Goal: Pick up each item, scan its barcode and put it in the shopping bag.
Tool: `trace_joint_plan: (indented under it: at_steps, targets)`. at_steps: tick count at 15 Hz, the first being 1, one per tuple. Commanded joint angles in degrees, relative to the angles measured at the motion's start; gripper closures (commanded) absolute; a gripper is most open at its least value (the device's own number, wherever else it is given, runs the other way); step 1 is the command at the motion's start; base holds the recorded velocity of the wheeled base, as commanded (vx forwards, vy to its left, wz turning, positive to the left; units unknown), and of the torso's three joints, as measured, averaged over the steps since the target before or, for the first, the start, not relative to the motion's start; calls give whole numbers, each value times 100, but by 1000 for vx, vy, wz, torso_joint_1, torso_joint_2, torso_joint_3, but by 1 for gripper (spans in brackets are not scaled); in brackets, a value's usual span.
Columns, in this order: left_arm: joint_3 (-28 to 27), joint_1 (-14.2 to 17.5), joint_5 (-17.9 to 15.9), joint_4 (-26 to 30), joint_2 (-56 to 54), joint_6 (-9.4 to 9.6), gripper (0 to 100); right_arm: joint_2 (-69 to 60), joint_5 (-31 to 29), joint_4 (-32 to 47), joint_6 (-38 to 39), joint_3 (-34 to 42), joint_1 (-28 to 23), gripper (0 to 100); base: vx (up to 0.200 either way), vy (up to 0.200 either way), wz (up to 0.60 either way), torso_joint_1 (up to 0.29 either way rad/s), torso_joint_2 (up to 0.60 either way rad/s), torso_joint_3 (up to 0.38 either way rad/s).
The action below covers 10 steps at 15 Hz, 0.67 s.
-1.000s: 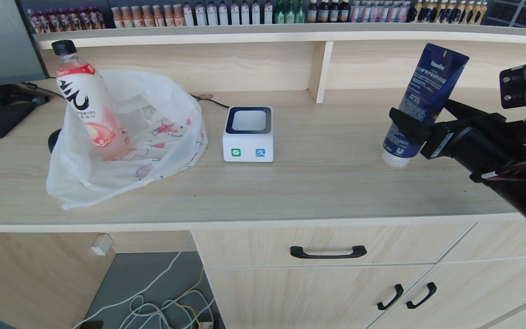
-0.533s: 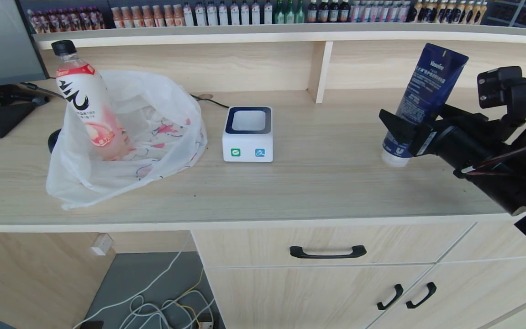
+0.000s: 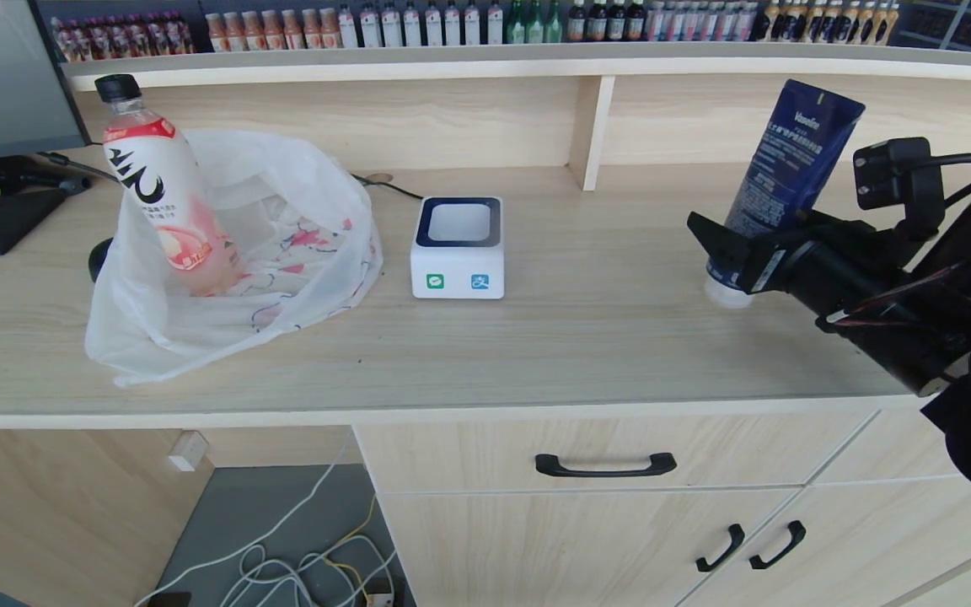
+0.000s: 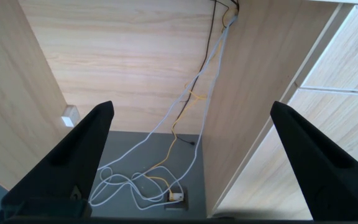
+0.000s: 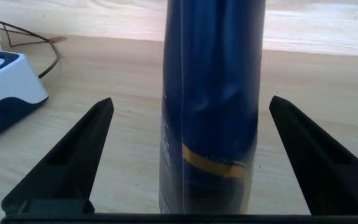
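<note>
While the blue tube (image 3: 791, 160) stands on its white cap near the right end of the counter (image 3: 587, 337), leaning slightly with its crimped end uppermost, the right end effector (image 3: 738, 246) sits low around it. Its fingers are spread wide, one on each side of the tube's lower part, and the right wrist view shows a gap between each finger (image 5: 73, 162) and the tube (image 5: 213, 106), so nothing is gripped.

Well apart from the tube, toward the middle of the counter, sits the white scanner (image 3: 458, 246) with its dark-framed window facing up. Just beside it on the robot's left lies the translucent shopping bag (image 3: 300, 253), slumped open. A pink drink bottle (image 3: 163, 190) with a black cap stands tilted inside the bag, its neck rising above the plastic.

The left end effector (image 4: 191, 109) hangs below counter level with its fingers wide apart and holding nothing, over a grey floor with loose cables (image 4: 160, 174) between wooden panels.
</note>
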Motion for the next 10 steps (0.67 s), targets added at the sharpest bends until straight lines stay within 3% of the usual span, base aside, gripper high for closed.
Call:
trace_joint_plan:
  at_steps: [1,10]
  targets:
    - [0,0,0,-1,-2,5,0,25,4,-4,9,-5,-40,100,0,0,0,0,0,0]
    - [0,-9,0,-1,-2,5,0,-19,13,-13,26,12,-111,100,0,0,0,0,0,0]
